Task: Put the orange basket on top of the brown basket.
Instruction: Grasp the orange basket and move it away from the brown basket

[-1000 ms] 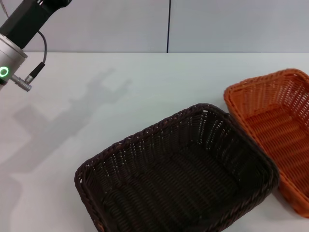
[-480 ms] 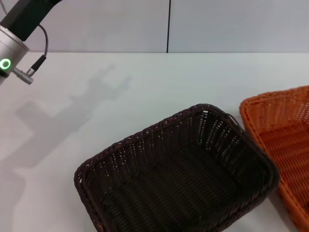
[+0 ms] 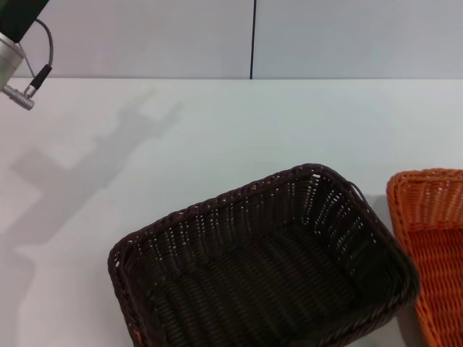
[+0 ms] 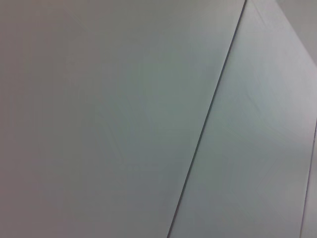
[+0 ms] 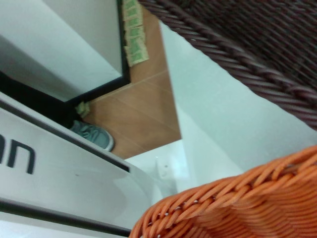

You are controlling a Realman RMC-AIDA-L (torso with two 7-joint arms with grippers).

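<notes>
Nearest the robot, the brown basket [image 3: 264, 267] sits on the white tabletop [image 3: 217, 137], a dark rectangular wicker piece with sloped openwork sides, a ribbed woven floor and a thick braided rim. It lies at an angle, one corner turned toward the far edge, and nothing is inside it.

Just beside it, on the robot's right, the orange basket [image 3: 432, 238] shows only its far left corner and part of one long side at the edge of the head view. Its weave is of the same kind in bright orange, with the same twisted rim. A narrow strip of tabletop separates the two rims, so the baskets are close but apart, and the orange basket is not on the brown one.

The right wrist view looks across that gap from very low: orange braid [image 5: 237, 203] fills the near side, the brown rim [image 5: 257, 64] crosses the far side, and pale tabletop [image 5: 213, 124] lies between them. Past the edge are a brown tiled floor [image 5: 143, 109] and a grey shoe [image 5: 94, 135]. The right pincer itself is not visible in any view.

Farther off, on the robot's left, the left arm [image 3: 18, 54] is raised high above the tabletop, a silver cuff with a cable plug showing, its shadow thrown long across the smooth surface. Its pincer is out of sight; the left wrist view shows only plain grey wall panels [image 4: 124, 119] split by a thin dark seam.
</notes>
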